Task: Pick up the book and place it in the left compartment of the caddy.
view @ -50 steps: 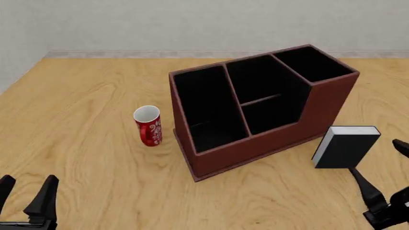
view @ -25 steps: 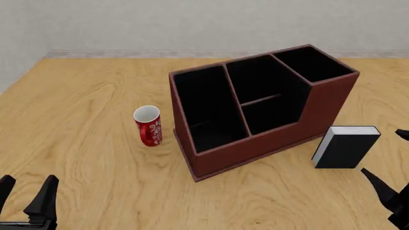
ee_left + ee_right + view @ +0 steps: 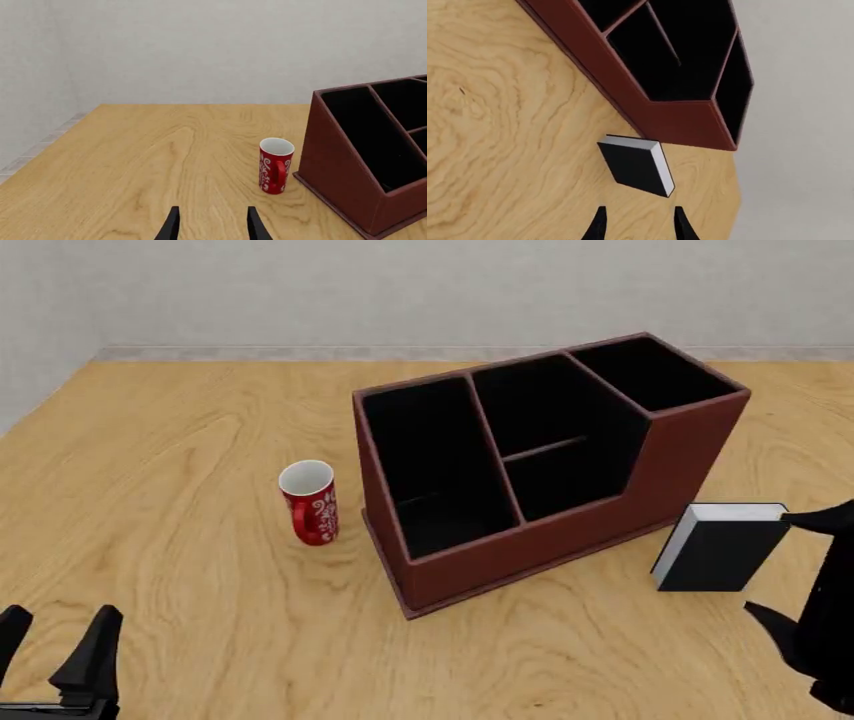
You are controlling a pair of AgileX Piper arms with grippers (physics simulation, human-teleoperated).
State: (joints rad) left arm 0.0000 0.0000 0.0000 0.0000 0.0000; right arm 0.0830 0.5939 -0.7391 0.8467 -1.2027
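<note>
The book (image 3: 717,548) is a small black hardcover with white page edges, standing upright on the table to the right of the caddy (image 3: 561,530). The caddy's left compartment (image 3: 434,465) is a long, narrow, black-lined bay with nothing visible in it. My right gripper (image 3: 777,566) is open just right of the book, one finger near its top corner and one lower down. In the right wrist view the book (image 3: 637,167) lies straight ahead of the open right gripper (image 3: 639,225), beside the caddy (image 3: 674,117). My left gripper (image 3: 56,645) rests open at the near left.
A red-and-white mug (image 3: 310,502) stands upright just left of the caddy. The left wrist view shows the mug (image 3: 275,166) and the caddy's side wall (image 3: 340,170) beyond my left gripper (image 3: 212,227). A pale wall (image 3: 400,290) bounds the far table edge.
My right gripper has risen and moved forward, closing in on the book's right side. The book, the mug, the caddy and the left gripper have not moved.
</note>
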